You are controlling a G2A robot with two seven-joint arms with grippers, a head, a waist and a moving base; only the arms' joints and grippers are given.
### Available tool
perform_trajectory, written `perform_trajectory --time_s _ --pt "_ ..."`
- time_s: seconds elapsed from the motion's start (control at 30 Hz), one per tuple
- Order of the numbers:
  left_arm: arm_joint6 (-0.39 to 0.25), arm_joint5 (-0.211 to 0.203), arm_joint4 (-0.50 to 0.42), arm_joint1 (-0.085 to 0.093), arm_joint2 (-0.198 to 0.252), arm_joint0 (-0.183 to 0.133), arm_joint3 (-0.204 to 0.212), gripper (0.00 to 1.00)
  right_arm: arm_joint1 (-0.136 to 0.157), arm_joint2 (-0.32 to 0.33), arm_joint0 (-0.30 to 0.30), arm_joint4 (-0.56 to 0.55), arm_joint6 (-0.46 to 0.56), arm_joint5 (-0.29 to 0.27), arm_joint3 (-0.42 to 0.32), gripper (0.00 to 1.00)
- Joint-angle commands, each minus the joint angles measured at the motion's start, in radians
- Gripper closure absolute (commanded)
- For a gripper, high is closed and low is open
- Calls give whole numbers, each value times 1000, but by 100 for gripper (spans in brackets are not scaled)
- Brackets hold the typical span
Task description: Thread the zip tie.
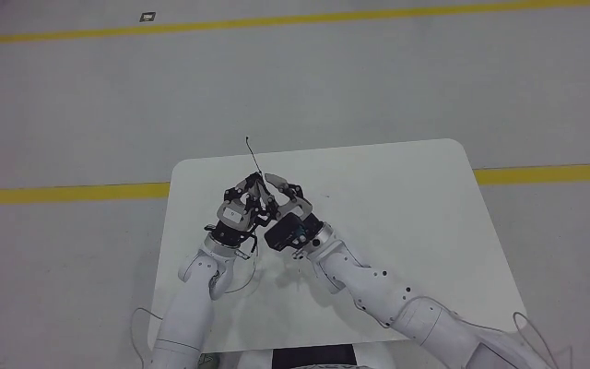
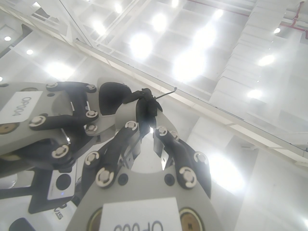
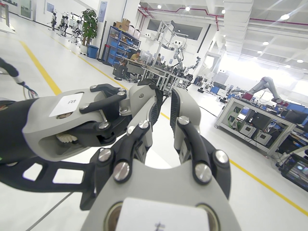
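Both white arms (image 1: 369,281) angle inward, tips meeting: left black-and-grey hand (image 2: 145,103) pinched tight, right black-and-grey hand (image 3: 163,93) slightly parted.

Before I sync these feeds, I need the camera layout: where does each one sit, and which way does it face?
Top: above the arms, facing down at the table; both arms meet at the zip tie.
Left wrist: on the left arm, facing up at the ceiling; left gripper shut on the zip tie.
Right wrist: on the right arm, facing across the floor; right gripper open.
Shared: each wrist view shows the other gripper.
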Motion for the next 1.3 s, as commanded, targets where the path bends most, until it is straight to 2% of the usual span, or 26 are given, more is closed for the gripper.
perform_trajectory --time_s 0.0,0.3,0.43,0.9,1.27 --pt "0 0 0 0 0 0 0 100 3 -7 9 0 2 0 3 82" --pt "0 0 0 0 0 0 0 100 17 -22 26 0 17 0 -2 85" --pt "0 0 0 0 0 0 0 100 19 -19 24 0 16 0 -7 100" --pt "0 0 0 0 0 0 0 100 32 2 4 0 14 0 -15 100" --pt "0 0 0 0 0 0 0 100 55 66 -45 0 9 0 -40 100"
